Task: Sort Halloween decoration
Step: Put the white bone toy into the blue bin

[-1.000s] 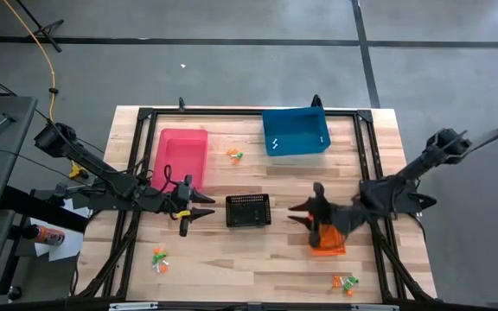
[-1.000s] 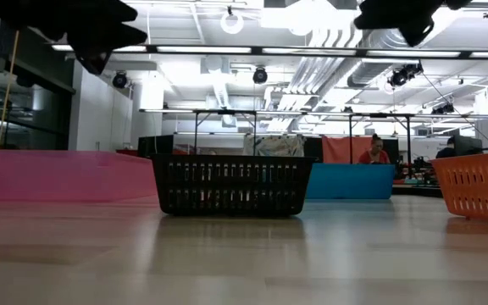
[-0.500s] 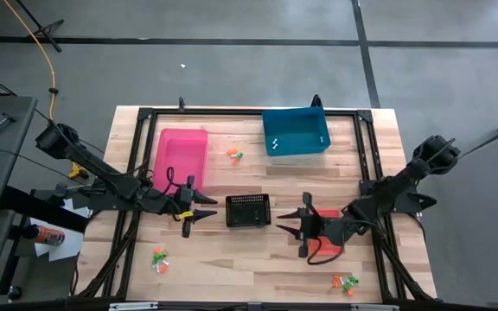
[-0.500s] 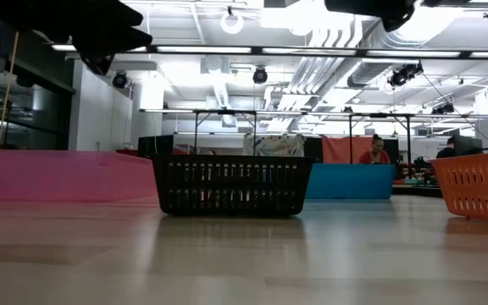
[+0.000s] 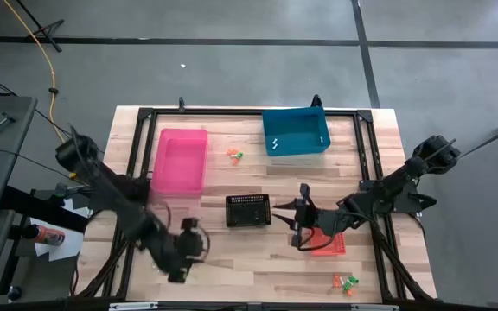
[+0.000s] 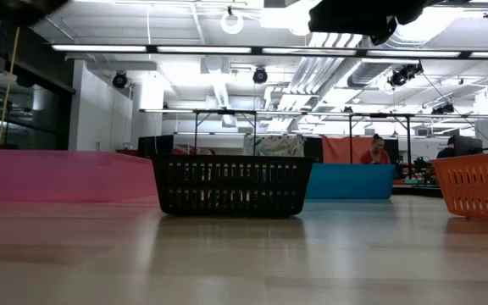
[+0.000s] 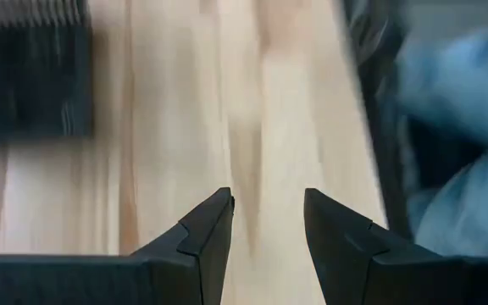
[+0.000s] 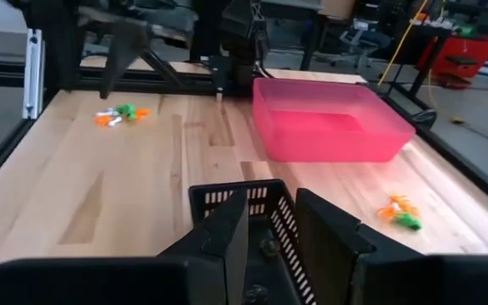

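The Halloween decoration lies in small orange, green and white clusters on the table: one between the pink bin and the blue bin, one at the near right, one at the near left. My left gripper hangs open over bare wood near the table's near-left part, nothing between its fingers. My right gripper stands open just above the right end of the black basket, pointing toward the table's left, with nothing seen between its fingers.
An orange bin sits under my right arm, right of the black basket. White bits lie in the blue bin. A black frame runs around the table's edges. Bare wood lies between the basket and the near edge.
My left gripper has swung from beside the pink bin toward the table's near edge and has tipped downward. My right gripper has gone from above the orange bin toward the table's left, to the black basket's right end.
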You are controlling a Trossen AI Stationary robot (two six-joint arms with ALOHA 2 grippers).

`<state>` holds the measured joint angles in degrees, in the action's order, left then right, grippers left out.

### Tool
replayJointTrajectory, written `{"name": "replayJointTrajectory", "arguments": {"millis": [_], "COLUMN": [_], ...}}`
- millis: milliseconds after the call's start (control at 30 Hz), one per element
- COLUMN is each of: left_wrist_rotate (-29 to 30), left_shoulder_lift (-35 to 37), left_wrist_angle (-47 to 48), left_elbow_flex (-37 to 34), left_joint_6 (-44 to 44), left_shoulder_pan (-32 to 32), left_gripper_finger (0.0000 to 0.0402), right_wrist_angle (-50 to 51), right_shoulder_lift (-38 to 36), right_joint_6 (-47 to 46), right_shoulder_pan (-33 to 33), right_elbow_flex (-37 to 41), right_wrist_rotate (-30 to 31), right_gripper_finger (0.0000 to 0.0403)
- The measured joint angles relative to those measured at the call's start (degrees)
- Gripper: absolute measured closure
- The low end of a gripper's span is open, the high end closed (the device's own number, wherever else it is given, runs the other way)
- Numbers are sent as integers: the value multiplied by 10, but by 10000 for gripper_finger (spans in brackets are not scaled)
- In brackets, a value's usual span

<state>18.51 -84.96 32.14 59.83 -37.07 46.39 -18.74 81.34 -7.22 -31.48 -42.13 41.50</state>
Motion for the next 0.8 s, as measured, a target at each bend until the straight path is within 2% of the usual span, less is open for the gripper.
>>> {"name": "replayJointTrajectory", "arguments": {"millis": [100, 200, 433, 633, 733, 800], "left_wrist_rotate": [-13, -47, -99, -97, -95, -119], "left_shoulder_lift": [-64, -108, -138, -138, -138, -139], "left_wrist_angle": [142, 203, 210, 252, 236, 210], "left_elbow_flex": [72, 117, 133, 130, 100, 73], "left_joint_6": [-111, -216, -464, -657, -754, -787], "left_shoulder_pan": [42, 77, 138, 171, 182, 190], "left_gripper_finger": [268, 267, 246, 226, 224, 224], "right_wrist_angle": [3, 8, 9, 9, 9, 11], "right_shoulder_lift": [0, 0, 0, 0, 0, 0], "right_joint_6": [-11, -18, -5, 12, 12, 12], "right_shoulder_pan": [0, 0, 8, 36, 52, 61], "right_elbow_flex": [0, 0, 0, 0, 0, 0], "right_wrist_rotate": [0, 0, -1, -1, -2, -15], "right_gripper_finger": [306, 306, 306, 306, 306, 306]}}
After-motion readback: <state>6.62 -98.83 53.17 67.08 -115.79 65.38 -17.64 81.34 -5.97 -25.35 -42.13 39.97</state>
